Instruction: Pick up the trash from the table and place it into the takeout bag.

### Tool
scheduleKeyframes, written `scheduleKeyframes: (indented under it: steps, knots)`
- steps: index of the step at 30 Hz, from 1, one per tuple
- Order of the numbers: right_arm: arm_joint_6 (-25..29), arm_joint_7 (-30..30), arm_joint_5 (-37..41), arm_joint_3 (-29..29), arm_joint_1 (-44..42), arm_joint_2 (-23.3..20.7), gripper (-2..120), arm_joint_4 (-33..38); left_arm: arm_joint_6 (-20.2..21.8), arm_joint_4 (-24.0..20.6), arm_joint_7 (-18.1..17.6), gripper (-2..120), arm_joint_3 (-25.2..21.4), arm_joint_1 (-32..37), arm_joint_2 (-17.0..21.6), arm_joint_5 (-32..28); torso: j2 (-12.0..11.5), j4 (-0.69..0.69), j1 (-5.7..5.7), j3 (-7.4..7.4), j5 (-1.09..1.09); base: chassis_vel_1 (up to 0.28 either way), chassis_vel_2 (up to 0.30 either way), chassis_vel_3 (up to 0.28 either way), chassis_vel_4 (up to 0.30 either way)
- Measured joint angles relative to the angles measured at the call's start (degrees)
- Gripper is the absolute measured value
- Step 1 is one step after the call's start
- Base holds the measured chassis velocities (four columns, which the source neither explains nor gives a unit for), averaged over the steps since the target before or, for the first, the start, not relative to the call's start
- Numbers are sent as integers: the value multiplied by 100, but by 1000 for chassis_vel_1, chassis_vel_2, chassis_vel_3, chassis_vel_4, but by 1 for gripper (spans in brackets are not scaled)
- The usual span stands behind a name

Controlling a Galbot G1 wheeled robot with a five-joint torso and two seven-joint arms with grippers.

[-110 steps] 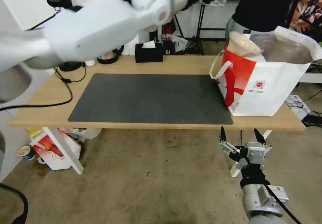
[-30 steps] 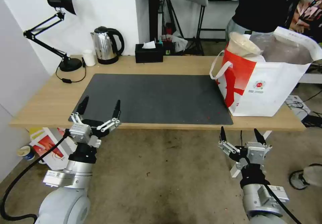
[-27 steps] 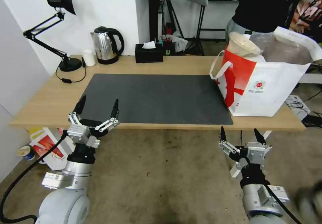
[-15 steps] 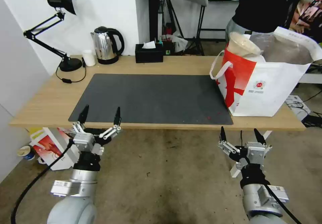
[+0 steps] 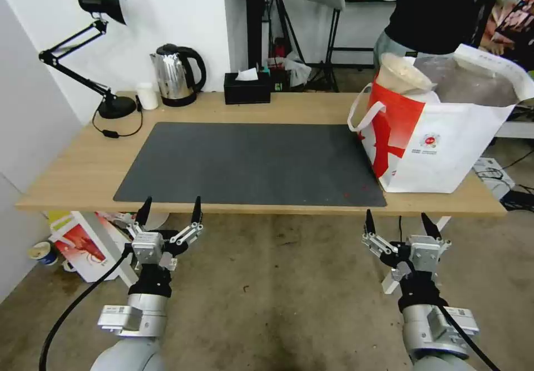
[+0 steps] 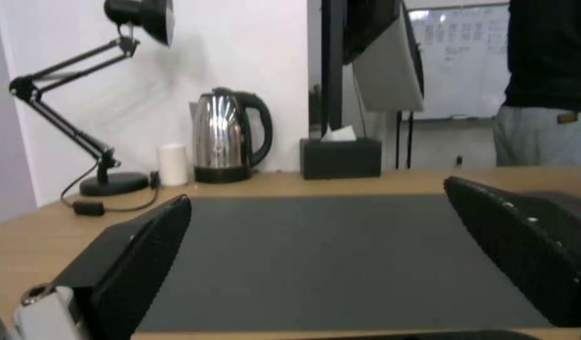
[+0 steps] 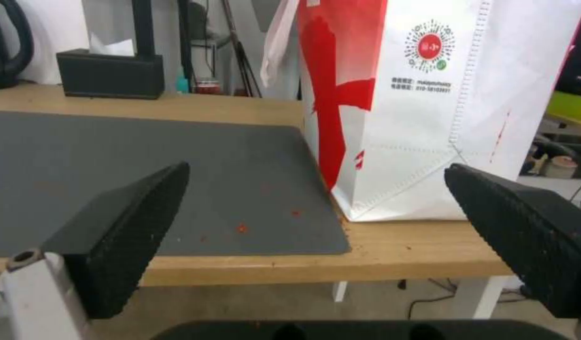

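Below the table (image 5: 72,176) edge, the left gripper (image 5: 169,208) has dropped lower, fingers spread, matching the right gripper (image 5: 396,223).

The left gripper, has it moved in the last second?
Yes. The left gripper, open, has dropped back from over the table's near edge to below it, toward the robot.

White wall (image 5: 167,9), stained concrete floor (image 5: 278,293), black tripod stands (image 5: 334,43) behind.

takeout bag (image 5: 439,154) on table's (image 5: 83,165) right end
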Motion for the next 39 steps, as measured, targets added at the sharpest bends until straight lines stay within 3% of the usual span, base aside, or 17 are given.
scheduleKeyframes:
  steps: [39]
  knots:
    - [0,0,0,0,0,0,100,0,380,90,-56,100,-128,97,307,-188,0,0,0,0,0,0,0,0,0]
